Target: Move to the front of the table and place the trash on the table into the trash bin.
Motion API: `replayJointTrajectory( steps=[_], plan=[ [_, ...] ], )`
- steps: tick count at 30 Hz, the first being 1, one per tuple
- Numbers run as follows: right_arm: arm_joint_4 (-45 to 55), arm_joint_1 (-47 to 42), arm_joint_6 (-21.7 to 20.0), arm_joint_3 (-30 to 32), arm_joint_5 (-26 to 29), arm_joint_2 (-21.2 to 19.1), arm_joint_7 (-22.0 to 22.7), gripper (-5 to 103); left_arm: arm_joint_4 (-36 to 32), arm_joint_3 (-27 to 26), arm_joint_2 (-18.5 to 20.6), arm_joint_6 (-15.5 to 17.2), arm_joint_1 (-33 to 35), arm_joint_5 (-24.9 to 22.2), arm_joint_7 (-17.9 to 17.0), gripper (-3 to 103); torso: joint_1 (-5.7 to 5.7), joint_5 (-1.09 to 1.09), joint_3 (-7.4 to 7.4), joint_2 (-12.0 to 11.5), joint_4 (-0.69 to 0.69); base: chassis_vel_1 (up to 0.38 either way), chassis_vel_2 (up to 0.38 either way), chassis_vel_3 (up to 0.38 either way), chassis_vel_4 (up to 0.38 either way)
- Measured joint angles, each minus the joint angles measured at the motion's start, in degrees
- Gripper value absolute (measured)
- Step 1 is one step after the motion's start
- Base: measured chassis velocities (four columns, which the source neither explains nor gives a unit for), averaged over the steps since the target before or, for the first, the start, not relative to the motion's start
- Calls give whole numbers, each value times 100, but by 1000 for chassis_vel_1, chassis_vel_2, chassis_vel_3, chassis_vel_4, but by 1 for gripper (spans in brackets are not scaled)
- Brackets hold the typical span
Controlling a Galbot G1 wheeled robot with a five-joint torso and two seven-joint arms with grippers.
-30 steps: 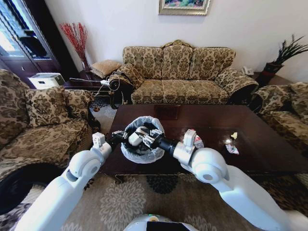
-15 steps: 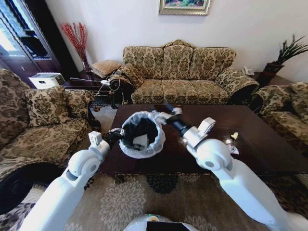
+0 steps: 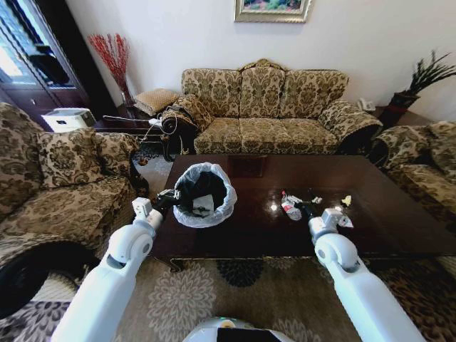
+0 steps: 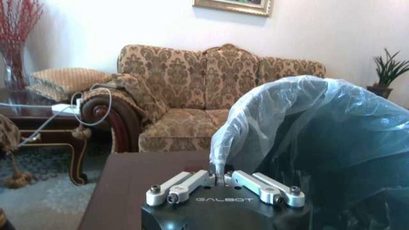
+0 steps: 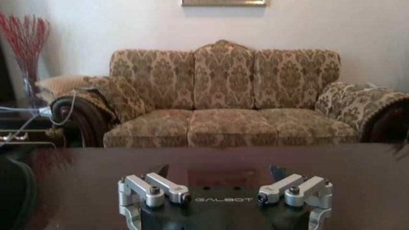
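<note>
1. The right gripper [image 3: 308, 209] has been swung back from the bin [image 3: 204, 194] to the table's [image 3: 249, 235] right part. It is spread and empty.
2. The left gripper [image 4: 221, 178] is pressed shut on the bin's bag rim, as before. The bin is held tilted on the table's left part, and a white piece [image 3: 203, 205] now lies inside.
3. Beyond the right gripper, a bottle [image 3: 288, 207], wrappers and a yellow scrap [image 3: 347, 201] are left. One drop is judged done, with more to fetch.
</note>
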Motion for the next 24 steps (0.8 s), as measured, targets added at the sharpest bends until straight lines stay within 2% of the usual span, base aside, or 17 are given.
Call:
replayJointTrajectory(
  steps=[9, 16, 24],
  plan=[
    [-355, 295, -97, -187, -162, 135, -17, 100, -187, 51, -212, 0, 166, -8, -6, 1, 0, 0, 0, 0, 1, -68, -60, 72, 71],
    [-800, 683, -202, -486, -181, 148, -198, 100, -289, 18, -291, -93, 305, 9, -12, 1, 1, -1, 0, 0, 0, -218, -234, 226, 227],
    [-2149, 1255, 240, -1159, -593, 393, -801, 100, -434, -17, -446, -71, 386, 136, 3, 1, 2, 5, 1, 0, -3, -221, -220, 203, 192]
  ],
)
